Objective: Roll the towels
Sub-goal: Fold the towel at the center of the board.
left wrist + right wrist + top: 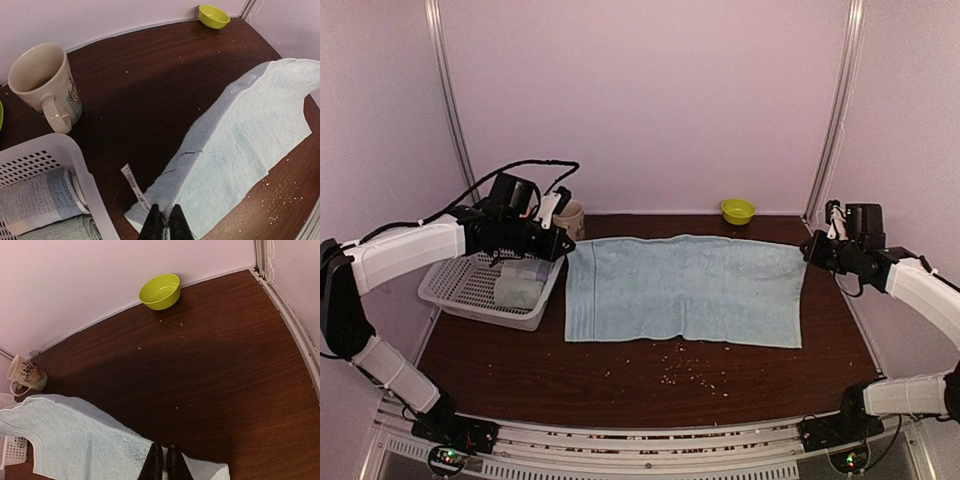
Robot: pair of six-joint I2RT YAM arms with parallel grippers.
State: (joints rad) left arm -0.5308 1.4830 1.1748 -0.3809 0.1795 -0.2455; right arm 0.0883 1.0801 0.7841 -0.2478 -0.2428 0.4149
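Table [520,350]: dark brown wood, scattered crumbs [685,368] toward the near edge.

Blue towel [685,290]: pale blue, spread open over the middle of the table, long side running left to right. Most of it hangs from the two claws. The two far corners are raised off the wood.

Left claw [162,223]: fingers pinched together on the far-left corner of the blue towel. From the left wrist view the cloth rises from the table up to the fingertips, and the far edge is folded over in a long ridge running away from the claw. A small white label [132,182] sticks out of the hem just beside the fingers.

Right claw [163,463]: fingers closed on the far-right corner of the same towel. The cloth drops away to the left below the tips, and a bit of pale hem shows just to their right.

Basket [75,155]: white plastic mesh, at the left of the table, just beside the blue towel's left edge. Two rolled towels lie in it side by side, a grey-blue roll [37,200] and a pale green roll [70,229].

Mug [45,85]: cream with a printed picture, upright, handle toward the basket, standing behind the basket near the back wall.

Bowl [160,291]: small, yellow-green, at the back of the table against the wall, apart from the towel.
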